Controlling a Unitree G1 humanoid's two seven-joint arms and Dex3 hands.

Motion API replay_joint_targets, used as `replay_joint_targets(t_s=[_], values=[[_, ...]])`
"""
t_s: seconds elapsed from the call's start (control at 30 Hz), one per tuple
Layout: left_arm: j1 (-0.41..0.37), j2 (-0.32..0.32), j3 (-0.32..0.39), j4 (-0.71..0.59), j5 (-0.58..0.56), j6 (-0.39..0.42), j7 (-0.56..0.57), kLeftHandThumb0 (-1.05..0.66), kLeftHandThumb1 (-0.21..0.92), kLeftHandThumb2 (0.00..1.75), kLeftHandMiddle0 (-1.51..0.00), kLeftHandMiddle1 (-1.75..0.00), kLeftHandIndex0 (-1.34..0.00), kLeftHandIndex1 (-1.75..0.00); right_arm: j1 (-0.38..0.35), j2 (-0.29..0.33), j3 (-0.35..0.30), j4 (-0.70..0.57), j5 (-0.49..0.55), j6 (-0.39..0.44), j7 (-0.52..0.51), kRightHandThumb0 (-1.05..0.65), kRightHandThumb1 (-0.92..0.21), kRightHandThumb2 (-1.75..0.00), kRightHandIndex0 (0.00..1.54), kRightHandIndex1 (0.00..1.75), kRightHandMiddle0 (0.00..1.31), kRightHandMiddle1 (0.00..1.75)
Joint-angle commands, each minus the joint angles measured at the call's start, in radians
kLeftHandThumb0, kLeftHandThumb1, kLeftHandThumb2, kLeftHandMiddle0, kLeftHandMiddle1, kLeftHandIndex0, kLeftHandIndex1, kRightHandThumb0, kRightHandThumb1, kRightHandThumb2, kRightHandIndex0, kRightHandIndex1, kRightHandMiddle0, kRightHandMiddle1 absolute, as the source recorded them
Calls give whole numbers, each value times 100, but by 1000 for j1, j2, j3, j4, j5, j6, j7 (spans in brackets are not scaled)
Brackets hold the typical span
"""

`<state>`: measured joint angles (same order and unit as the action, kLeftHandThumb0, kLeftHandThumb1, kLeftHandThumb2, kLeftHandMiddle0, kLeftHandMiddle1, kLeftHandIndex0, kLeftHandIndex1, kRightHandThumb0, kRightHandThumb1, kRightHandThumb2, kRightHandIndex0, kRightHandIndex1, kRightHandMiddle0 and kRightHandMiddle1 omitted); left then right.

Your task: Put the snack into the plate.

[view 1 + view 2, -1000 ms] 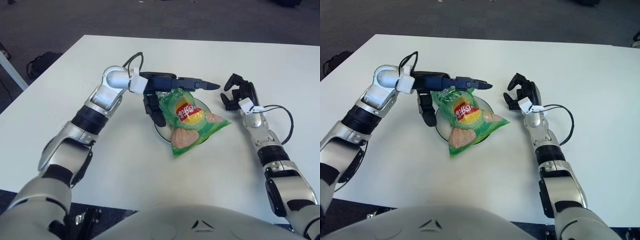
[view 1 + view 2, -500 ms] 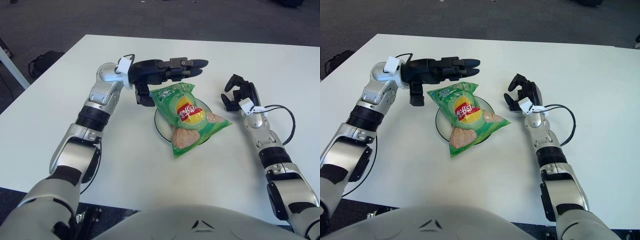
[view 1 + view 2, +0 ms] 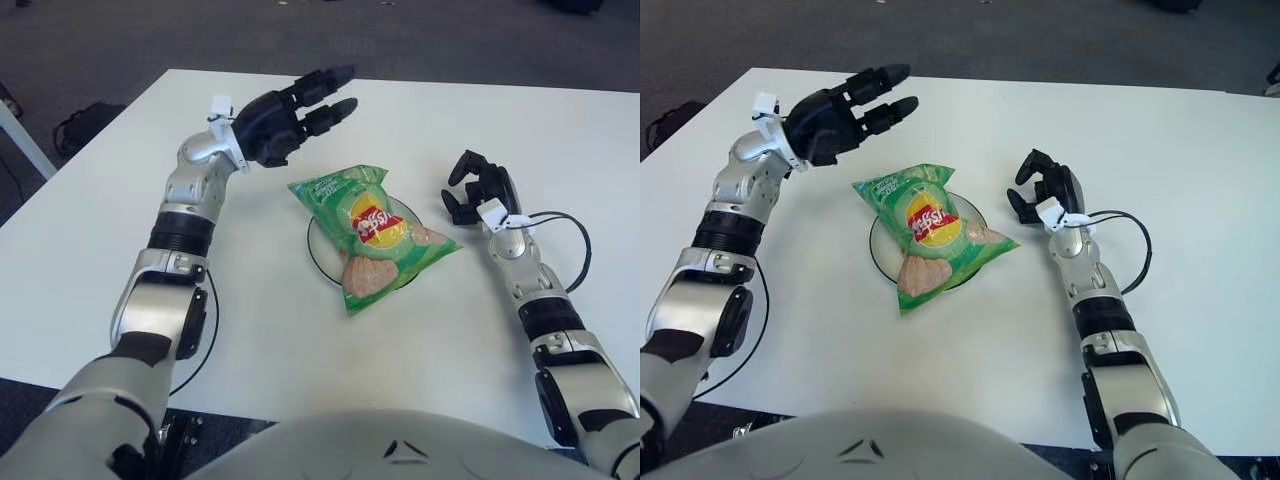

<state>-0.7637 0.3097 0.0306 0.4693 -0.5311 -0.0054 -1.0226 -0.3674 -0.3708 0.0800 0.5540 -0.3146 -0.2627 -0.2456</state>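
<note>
A green snack bag (image 3: pixel 373 236) lies across a round plate (image 3: pixel 316 250) at the centre of a white table (image 3: pixel 250 330), covering most of it with its corners hanging over the rim. The left hand (image 3: pixel 290 115) shows at upper left, above and left of the bag and apart from it, fingers stretched out and holding nothing; the right hand (image 3: pixel 480 188) shows just right of the bag, fingers curled on nothing. The placing looks done, so the next move is probably only to draw the left arm clear.
</note>
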Motion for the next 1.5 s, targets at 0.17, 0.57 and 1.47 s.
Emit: replay_joint_targets(t_s=[0.17,0.57,1.47], values=[[-10,-33,97,-14,-67,54,16,-102,92,44,-4,-3,0,-26,93,18,29,55,-35,66,31,-52,-23,-142,128,175,69,175],[-40,-12,118,-14,17,38,114,-93,92,60,-11,-8,0,-19,91,15,29,64,-41,63,28,-52,-22,-143,128,175,69,175],[-76,-86,244,38,-53,5,231,1,30,159,-1,-4,0,0,87,8,38,73,-53,43,13,-52,-22,-143,128,175,69,175]])
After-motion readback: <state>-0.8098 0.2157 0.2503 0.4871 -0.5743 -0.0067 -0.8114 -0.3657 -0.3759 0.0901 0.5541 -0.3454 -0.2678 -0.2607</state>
